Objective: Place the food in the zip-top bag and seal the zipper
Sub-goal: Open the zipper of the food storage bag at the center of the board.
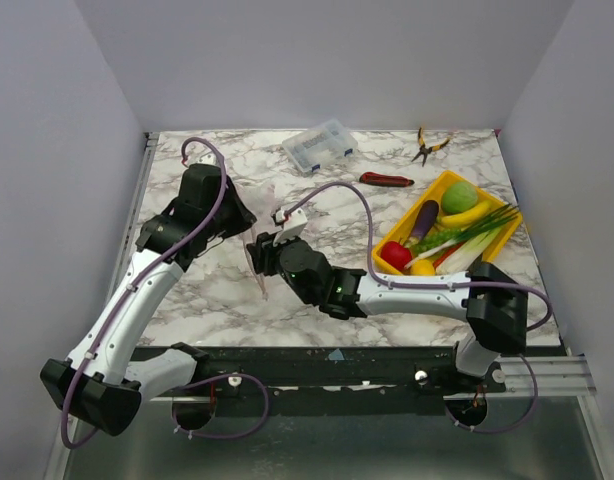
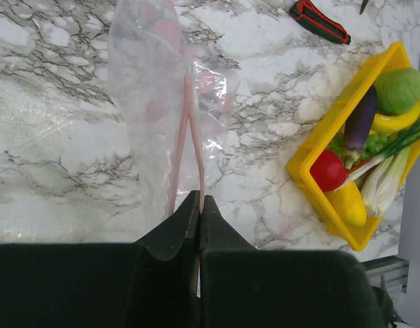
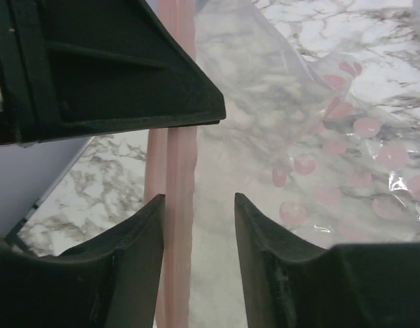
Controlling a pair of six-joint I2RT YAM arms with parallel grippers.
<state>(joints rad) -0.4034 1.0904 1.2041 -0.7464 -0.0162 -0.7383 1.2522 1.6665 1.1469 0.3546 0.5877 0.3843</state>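
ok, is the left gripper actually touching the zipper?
Touching. The left wrist view shows the left gripper shut, jaws pressed together, with the pink zipper running straight into the seam between them and pinched there.

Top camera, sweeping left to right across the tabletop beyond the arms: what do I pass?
zip-top bag → clear compartment box → red-handled tool → pliers. The yellow tray stretches across under the last two, so I leave it out of the order.
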